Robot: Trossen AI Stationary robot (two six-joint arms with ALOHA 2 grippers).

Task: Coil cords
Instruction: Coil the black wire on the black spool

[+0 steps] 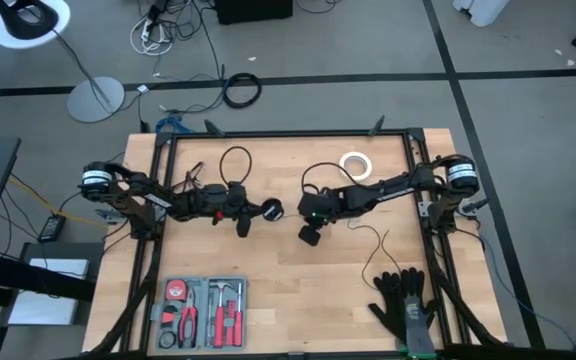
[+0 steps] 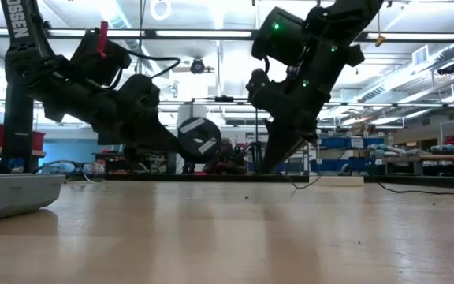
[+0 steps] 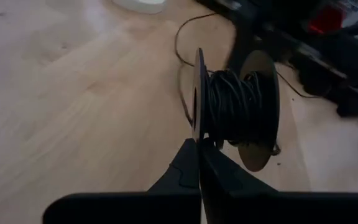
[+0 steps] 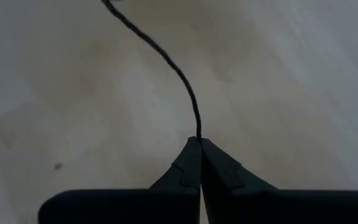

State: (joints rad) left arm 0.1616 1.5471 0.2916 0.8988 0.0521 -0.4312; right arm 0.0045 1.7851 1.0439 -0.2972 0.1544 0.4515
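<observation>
A small round black puck (image 3: 232, 109), a spool with thin black cord wound between its two discs, hangs above the table's middle (image 1: 270, 209). My left gripper (image 3: 199, 144) reaches in from the left and is shut on it. My right gripper (image 4: 199, 140), just right of the puck (image 1: 310, 236), is shut on a strand of the cord (image 4: 166, 59). Loose cord loops lie beside the right arm (image 1: 313, 178) and toward the near right (image 1: 373, 248). My left gripper pinches the rim of one disc of the puck (image 3: 197, 127) between its two fingers. The fingers come from the table's left, slanting slightly down. The puck is lifted clear of the table (image 2: 199, 140). My right gripper pinches a single strand of the cord (image 4: 197, 132) between its fingertips, which point steeply down. From the tips the strand curves away, slack.
A white tape ring (image 1: 356, 164) lies at the far right of the table. A grey tool tray (image 1: 203, 305) sits at the near left and black gloves (image 1: 403, 305) at the near right. Black frame bars (image 1: 288, 133) run along the table's edges.
</observation>
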